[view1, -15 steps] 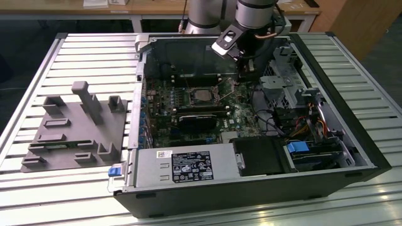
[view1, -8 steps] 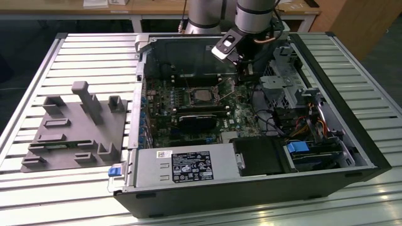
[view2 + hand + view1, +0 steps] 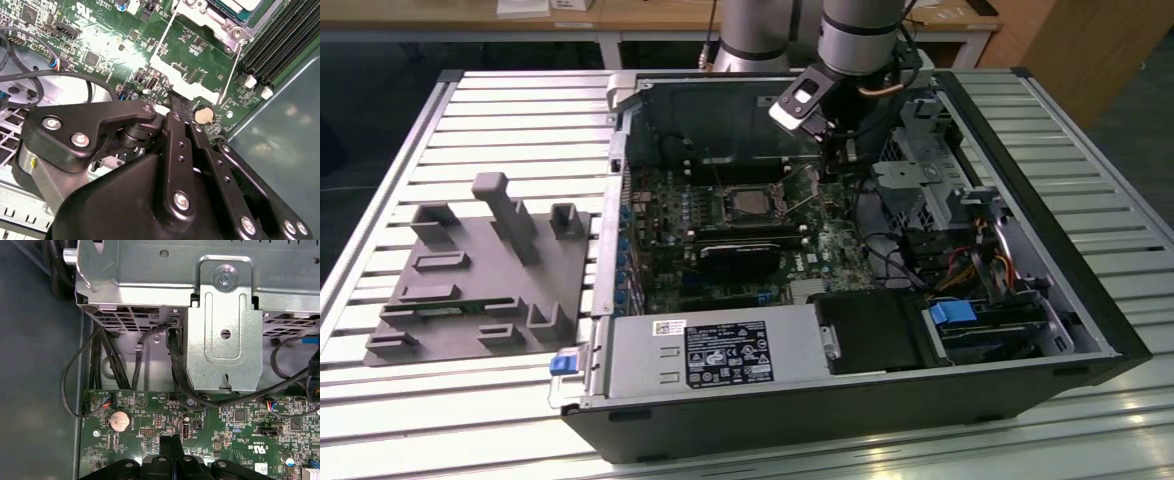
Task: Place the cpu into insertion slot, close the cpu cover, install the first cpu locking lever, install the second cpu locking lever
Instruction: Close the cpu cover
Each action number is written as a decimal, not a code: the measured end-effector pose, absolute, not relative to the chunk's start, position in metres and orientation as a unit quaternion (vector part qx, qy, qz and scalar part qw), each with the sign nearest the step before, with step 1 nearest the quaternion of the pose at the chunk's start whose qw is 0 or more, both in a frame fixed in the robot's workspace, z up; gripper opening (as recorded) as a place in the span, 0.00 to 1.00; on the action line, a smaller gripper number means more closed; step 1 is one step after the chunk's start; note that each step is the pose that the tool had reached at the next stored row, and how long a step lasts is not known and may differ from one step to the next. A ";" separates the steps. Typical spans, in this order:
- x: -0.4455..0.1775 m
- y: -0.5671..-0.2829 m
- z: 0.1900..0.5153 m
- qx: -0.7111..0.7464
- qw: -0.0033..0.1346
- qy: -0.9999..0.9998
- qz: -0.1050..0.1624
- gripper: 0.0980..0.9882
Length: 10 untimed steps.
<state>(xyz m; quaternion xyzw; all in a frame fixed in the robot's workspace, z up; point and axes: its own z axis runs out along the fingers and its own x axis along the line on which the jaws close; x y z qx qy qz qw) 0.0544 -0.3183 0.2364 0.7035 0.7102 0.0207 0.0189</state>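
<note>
The cpu [image 3: 749,205] lies flat in the insertion slot [image 3: 720,212] on the green board inside the open computer case; its pale top shows. The cpu cover [image 3: 798,186] stands tilted up at the slot's side toward the exterior view's right. In the second wrist view it is a thin silvery frame [image 3: 176,80] with green board showing through its window. My gripper [image 3: 846,152] hangs just beyond the cover's raised edge. Its black fingertips [image 3: 169,102] are shut together with nothing between them, and in the first wrist view they [image 3: 170,444] point down at the board.
A metal drive cage [image 3: 225,315] and black cables [image 3: 102,355] are close to the right of the gripper in the exterior view. A coin battery [image 3: 203,115] and memory slots [image 3: 280,40] lie by the slot. A black block [image 3: 740,255] and the power supply [image 3: 720,360] sit nearer. A grey fixture [image 3: 480,270] lies outside the case.
</note>
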 end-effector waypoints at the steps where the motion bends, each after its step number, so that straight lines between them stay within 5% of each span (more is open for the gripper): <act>1: 0.055 -0.318 0.236 0.703 0.017 0.710 0.019 0.00; 7: 0.055 -0.318 0.235 0.704 -0.016 0.710 -0.016 0.00; 10: 0.055 -0.318 0.235 0.703 -0.020 0.710 -0.020 0.00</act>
